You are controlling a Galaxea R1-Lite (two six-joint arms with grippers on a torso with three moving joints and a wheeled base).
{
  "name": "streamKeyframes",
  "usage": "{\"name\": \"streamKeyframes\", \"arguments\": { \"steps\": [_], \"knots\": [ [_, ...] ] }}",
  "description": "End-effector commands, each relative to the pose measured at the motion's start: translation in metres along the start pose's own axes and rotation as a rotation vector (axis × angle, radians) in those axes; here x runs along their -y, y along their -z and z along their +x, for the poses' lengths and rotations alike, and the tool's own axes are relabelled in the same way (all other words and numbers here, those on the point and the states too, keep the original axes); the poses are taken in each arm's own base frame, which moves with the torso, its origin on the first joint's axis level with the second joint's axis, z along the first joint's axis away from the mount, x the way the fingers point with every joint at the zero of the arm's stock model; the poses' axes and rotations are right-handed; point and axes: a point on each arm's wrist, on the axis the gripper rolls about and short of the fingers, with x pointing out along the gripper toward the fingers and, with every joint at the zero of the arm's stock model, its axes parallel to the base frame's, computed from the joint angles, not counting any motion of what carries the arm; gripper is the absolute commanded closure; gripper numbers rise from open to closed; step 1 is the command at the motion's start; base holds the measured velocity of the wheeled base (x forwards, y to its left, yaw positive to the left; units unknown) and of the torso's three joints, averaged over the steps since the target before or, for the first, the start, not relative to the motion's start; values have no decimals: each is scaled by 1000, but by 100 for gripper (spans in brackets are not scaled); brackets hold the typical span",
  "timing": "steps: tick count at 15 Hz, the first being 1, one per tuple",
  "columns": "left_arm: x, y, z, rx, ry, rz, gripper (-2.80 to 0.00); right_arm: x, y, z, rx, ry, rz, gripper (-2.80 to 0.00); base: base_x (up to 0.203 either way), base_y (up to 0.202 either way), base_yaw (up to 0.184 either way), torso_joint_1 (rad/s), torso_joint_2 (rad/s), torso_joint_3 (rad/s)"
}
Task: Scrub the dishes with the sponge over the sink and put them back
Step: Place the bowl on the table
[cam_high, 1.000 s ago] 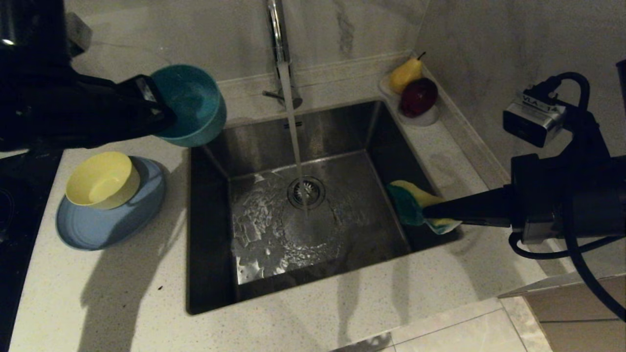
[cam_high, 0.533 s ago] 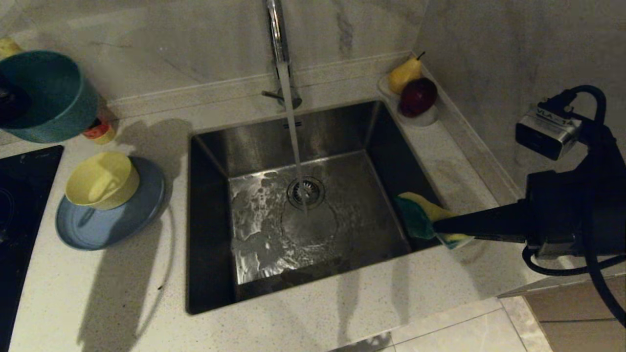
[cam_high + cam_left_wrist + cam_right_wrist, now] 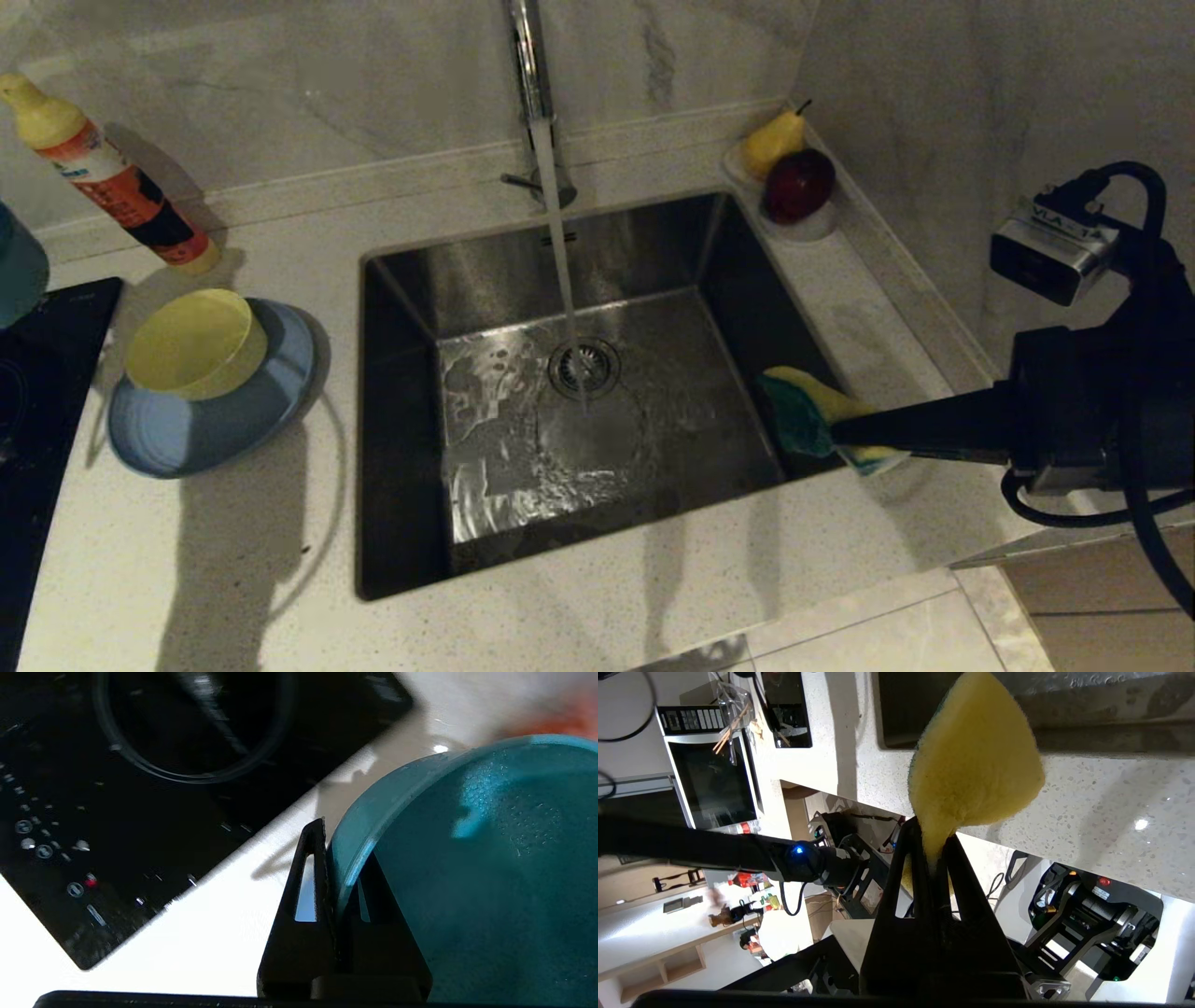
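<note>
1. My left tool (image 3: 334,877), clenched on the rim of the matte teal-blue bowl (image 3: 467,868), holds it left of the square steel sink (image 3: 579,411), above the surface, likely for setting down.
2. My right tool (image 3: 936,858) pinches the yellow-and-green sponge (image 3: 812,415) at the sink's right rim, ready for scrubbing.

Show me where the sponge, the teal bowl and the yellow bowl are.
sponge (image 3: 976,760), right wrist view, on its yellow face.
teal bowl (image 3: 476,877), left wrist view, on its inner wall.
yellow bowl (image 3: 191,343), head view, on its inside.
</note>
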Motion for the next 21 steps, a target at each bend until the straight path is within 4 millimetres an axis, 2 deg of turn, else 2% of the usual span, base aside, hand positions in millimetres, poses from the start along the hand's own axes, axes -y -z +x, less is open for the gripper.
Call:
{"name": "streamKeyframes", "arguments": {
  "steps": [1,3,5,8,13,21],
  "knots": [
    [-15,3,62,-59,-94,-26,0,2,0,4,-13,5,10,0,0,0,0,0,0,0],
    [-26,2,98,-70,-124,-46,0,3,0,5,-17,6,12,0,0,0,0,0,0,0],
    [-38,-6,125,-68,-135,-78,0,4,0,7,-22,7,12,0,0,0,0,0,0,0],
    [-43,-11,143,-112,-43,-193,0,7,6,6,-37,14,19,0,0,0,0,0,0,0],
    [-42,-15,178,-109,-13,-229,0,6,6,3,-29,10,13,0,0,0,0,0,0,0],
    [-38,-19,209,-100,-17,-258,0,7,7,4,-34,13,16,0,0,0,0,0,0,0]
  ]
}}
